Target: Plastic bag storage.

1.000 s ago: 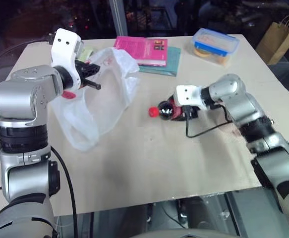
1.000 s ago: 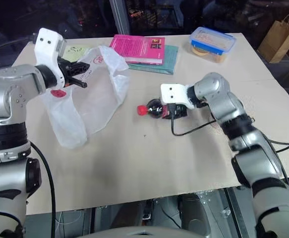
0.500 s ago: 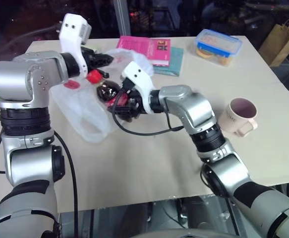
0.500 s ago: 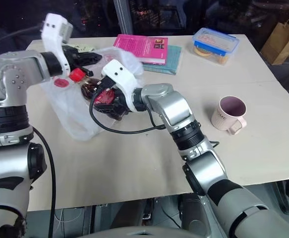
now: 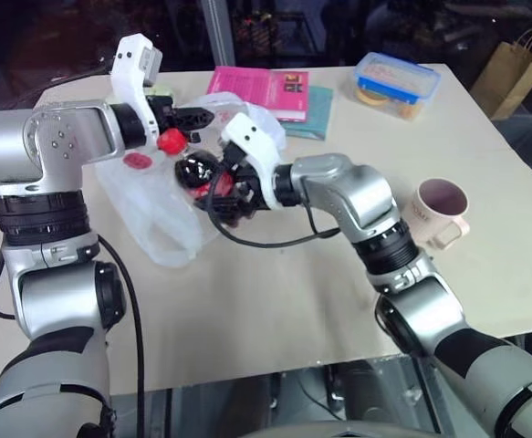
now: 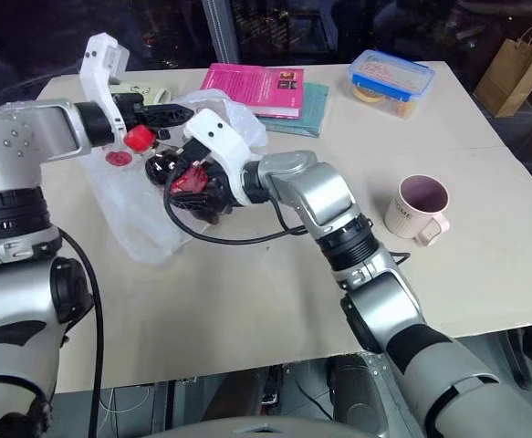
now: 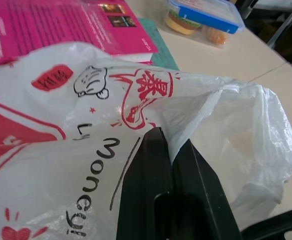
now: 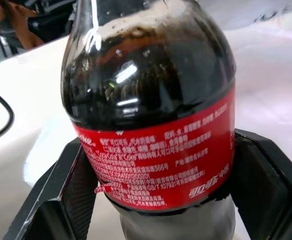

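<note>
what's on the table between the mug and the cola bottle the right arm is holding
No object sits there. Between the mug and the cola bottle, the head views show bare table, crossed above by the right arm reaching to its tool.

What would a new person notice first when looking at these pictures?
First, the two arms meeting at the table's far left: the left gripper pinches the plastic bag by its rim, jaws shut. The right gripper carries a dark cola bottle with a red cap, held at the bag's mouth. Behind them lies a pink book, and a mug stands to the right.
</note>
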`<state>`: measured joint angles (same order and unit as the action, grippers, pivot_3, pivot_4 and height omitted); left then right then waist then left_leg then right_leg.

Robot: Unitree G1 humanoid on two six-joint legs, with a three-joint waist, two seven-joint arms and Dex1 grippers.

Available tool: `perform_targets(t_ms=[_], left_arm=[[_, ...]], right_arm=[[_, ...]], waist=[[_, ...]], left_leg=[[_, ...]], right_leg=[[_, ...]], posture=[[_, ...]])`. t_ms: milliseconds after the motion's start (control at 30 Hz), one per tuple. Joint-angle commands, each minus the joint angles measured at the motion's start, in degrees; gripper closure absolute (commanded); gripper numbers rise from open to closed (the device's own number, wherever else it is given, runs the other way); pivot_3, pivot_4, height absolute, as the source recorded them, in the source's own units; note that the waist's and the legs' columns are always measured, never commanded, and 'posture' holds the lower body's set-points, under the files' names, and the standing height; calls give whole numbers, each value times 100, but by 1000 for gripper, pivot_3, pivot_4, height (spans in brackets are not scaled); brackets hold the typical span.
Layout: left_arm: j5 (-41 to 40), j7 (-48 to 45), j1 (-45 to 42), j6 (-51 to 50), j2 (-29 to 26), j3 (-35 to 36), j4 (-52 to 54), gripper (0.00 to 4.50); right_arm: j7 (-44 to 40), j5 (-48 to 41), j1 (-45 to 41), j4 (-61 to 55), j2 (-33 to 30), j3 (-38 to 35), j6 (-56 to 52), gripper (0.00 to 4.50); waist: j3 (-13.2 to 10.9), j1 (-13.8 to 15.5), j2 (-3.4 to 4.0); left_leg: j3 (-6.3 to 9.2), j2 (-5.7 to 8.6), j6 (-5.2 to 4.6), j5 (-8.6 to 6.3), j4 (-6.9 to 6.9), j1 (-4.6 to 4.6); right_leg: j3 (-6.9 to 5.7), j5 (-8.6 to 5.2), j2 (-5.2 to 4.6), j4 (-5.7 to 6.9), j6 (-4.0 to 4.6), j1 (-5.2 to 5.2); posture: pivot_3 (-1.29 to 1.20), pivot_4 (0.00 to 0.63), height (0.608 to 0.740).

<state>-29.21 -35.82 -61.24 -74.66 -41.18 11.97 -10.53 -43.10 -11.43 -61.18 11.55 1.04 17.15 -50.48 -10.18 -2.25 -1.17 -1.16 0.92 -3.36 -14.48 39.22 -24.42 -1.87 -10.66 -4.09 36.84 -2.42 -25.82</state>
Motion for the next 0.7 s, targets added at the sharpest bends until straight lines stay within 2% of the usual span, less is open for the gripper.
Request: perform_targets(t_ms=[33,167,367,533,700], left_arm=[[-24,52,-273,270,-291,342,138,4500],[-113,212,-128,280,-174,333,292,4500],[-249,439,-80,166,67,617,440,4500],[-429,481,64,-20,37,679,701,4500],[-619,435,163,-124,24,709,977,4500]], right_arm=[[198,654,449,-11,-897,324,352,1358],[394,1138,445,71,-1286,873,1061,1370],[585,1609,245,725,-1212,1011,1721,1384],[595,1222,92,1085,-774,373,1597,1385],[155,304,-30,716,-448,-370,490,1385]], waist=[[0,13,0],[3,20,-6],[3,10,-1],[3,-28,-1],[2,-8,-1]], left_leg=[[1,0,0,0,-1,-1],[0,0,0,0,-1,3],[-11,-4,6,3,-4,25],[-22,-8,7,4,-5,36],[-21,-8,7,4,-10,35]], right_leg=[[0,0,-1,0,0,0],[1,0,0,-1,0,2],[14,0,-1,6,1,14],[30,1,3,17,2,13],[31,1,1,13,2,13]], posture=[[0,150,740],[0,150,740],[0,150,740],[0,150,740],[0,150,740]])
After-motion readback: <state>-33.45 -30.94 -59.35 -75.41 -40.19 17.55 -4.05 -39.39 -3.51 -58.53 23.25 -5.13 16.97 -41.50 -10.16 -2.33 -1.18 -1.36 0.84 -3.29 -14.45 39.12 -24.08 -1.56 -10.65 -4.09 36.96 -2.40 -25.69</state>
